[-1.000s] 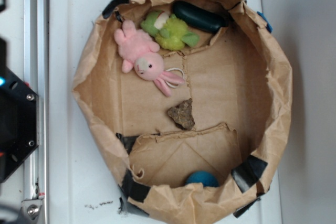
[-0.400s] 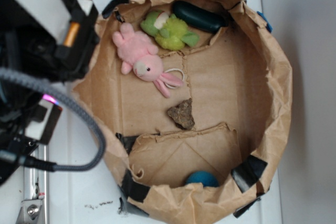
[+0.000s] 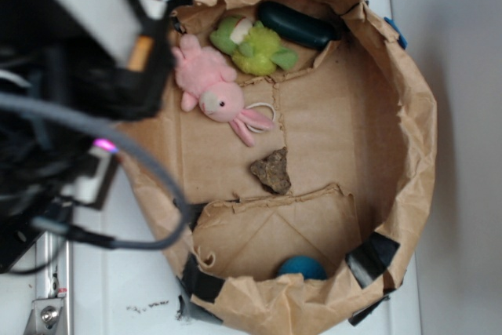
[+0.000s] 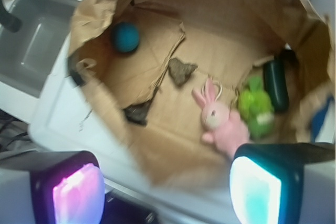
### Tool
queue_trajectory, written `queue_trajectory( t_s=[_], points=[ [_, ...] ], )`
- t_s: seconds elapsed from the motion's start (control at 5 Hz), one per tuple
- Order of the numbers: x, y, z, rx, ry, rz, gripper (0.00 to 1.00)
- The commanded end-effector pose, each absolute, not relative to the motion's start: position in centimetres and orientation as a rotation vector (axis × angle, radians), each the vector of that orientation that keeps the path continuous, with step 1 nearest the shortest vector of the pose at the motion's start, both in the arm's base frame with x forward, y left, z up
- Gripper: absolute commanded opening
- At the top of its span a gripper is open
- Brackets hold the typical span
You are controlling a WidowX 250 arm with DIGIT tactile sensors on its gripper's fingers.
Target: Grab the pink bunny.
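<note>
Brown paper bag (image 3: 408, 115), one pink bunny (image 3: 212, 88) (one green plush (image 3: 255, 46) touching)

no readable text, labels, brands or numbers anywhere

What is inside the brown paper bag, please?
Inside the paper bag lie the pink bunny, a green plush toy, a dark green object, a brown lump and a blue ball, partly hidden by the bag's fold.

The bunny (image 3: 210, 86) is lying in the bag (image 3: 408, 115), touching the frog toy (image 3: 255, 46). A rock (image 3: 271, 169) is sitting near the bunny's ears.
</note>
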State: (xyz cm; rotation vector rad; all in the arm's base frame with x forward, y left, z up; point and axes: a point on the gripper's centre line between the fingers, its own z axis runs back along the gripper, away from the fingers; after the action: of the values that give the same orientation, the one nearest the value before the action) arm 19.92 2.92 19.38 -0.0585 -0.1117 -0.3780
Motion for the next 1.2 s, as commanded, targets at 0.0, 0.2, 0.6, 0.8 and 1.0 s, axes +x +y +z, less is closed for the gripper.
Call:
queue_trajectory(
  t_s=[0.0,0.2,0.6,0.8,1.0],
  points=[
    [22.9,3.9,16.8,-0.063,-0.133,-0.397,1.00],
    [23.5,5.1,15.0,-0.081,-0.121,-0.389,1.00],
    [25.5,6.7,11.8,-0.087,-0.093,-0.363,1.00],
    [25.3,6.3,9.2,0.006,-0.118,-0.393,1.00],
    [24.2,6.0,7.7,0.068,-0.127,-0.416,1.00]
  ],
)
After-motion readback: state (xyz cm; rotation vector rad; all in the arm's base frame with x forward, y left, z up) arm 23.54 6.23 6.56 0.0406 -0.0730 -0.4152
